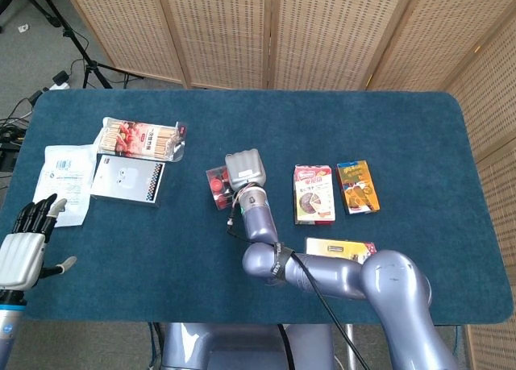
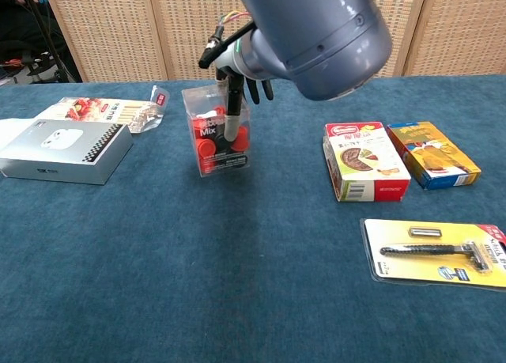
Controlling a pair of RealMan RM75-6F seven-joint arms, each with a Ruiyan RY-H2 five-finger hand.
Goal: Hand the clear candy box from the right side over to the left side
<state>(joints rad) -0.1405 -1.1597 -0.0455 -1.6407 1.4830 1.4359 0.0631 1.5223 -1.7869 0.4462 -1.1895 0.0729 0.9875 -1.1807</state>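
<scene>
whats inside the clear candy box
Red round candies show through the clear candy box, with a label reading "Mix". The right hand grips it from above; its fingers cover part of the contents, so no count.

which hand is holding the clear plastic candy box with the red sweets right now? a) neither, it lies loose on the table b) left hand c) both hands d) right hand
d: the right hand grips the clear plastic candy box of red sweets near the table's middle, while the left hand waits with its fingers apart at the near left edge, holding nothing.
</scene>
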